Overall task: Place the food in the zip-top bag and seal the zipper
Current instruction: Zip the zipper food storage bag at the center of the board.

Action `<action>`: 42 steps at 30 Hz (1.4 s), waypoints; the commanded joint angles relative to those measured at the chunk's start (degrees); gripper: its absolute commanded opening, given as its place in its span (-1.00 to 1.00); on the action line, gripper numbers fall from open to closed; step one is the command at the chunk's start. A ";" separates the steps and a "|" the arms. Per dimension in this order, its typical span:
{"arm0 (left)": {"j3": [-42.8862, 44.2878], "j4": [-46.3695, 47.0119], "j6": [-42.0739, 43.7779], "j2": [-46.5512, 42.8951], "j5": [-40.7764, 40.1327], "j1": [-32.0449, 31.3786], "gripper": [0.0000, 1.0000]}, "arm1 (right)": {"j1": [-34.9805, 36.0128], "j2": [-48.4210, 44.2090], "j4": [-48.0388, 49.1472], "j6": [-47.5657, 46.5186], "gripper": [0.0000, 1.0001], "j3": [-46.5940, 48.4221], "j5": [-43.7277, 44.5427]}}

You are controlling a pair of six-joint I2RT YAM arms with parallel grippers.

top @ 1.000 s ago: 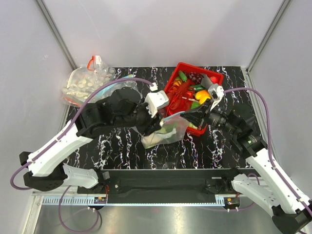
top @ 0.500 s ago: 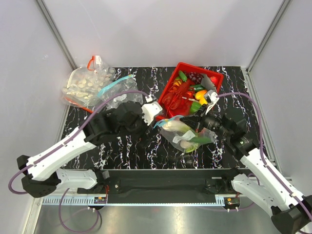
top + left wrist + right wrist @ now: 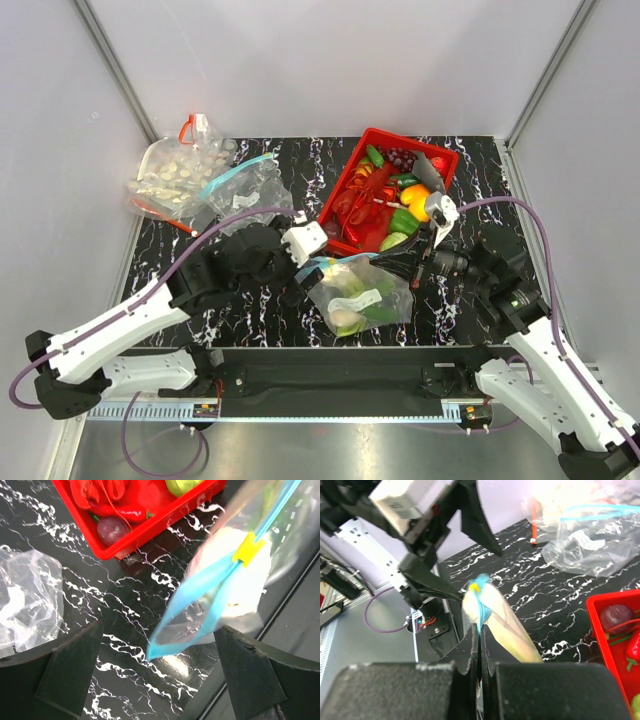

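The zip-top bag (image 3: 362, 296) hangs over the near middle of the table, with white radish pieces (image 3: 350, 287) and a green vegetable (image 3: 378, 312) inside. Its teal zipper (image 3: 345, 261) runs along the top, with a yellow slider (image 3: 248, 547). My right gripper (image 3: 398, 266) is shut on the zipper's right end (image 3: 480, 622); the bag (image 3: 502, 625) hangs from the jaws. My left gripper (image 3: 297, 282) is open by the bag's left corner. In the left wrist view the teal corner (image 3: 165, 647) lies between my spread fingers (image 3: 70, 670) without touching them.
A red basket (image 3: 442, 160) with yellow, red and green toy produce stands at the back right. A second, empty clear bag with a teal strip (image 3: 245, 185) and a red-zipper bag of white pieces (image 3: 172, 172) lie at the back left. The near table edge runs just below the bag.
The left gripper has let go of the bag and drawn back towards the near edge. The right gripper has carried the bag nearer, and it now hangs lower and more upright.
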 commanded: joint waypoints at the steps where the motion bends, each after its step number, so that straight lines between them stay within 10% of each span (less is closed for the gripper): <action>1: 0.58 2.71 2.06 0.71 1.59 0.21 0.98 | -0.10 -1.07 1.61 -0.25 -1.00 3.70 -3.81; 8: -0.74 2.54 2.24 4.40 1.34 0.21 0.50 | -0.19 -2.38 2.66 0.46 -1.00 3.97 -2.33; 13: -3.11 4.98 -0.30 3.62 -1.48 0.56 0.97 | -0.19 -2.92 1.87 0.46 -1.00 4.49 -1.97; 18: -6.19 8.59 -1.36 -1.38 5.19 4.32 0.97 | -0.19 -3.09 1.61 0.37 -1.00 5.20 -2.58; 22: -7.42 10.35 -0.92 -3.94 12.30 6.36 0.27 | -0.19 -3.36 1.08 0.64 -1.00 5.81 -2.15; 26: -7.34 10.97 -1.54 -5.70 12.67 6.62 -0.94 | -0.19 -3.88 -0.15 0.11 -1.00 5.55 -0.13; 37: 1.70 5.53 -1.01 -8.08 2.74 6.71 -1.00 | -0.10 1.91 -4.72 0.11 -0.99 1.25 10.16; 42: 6.63 1.05 1.01 -4.83 0.90 6.71 -1.00 | -0.19 3.32 -4.02 0.11 -0.55 -1.74 12.35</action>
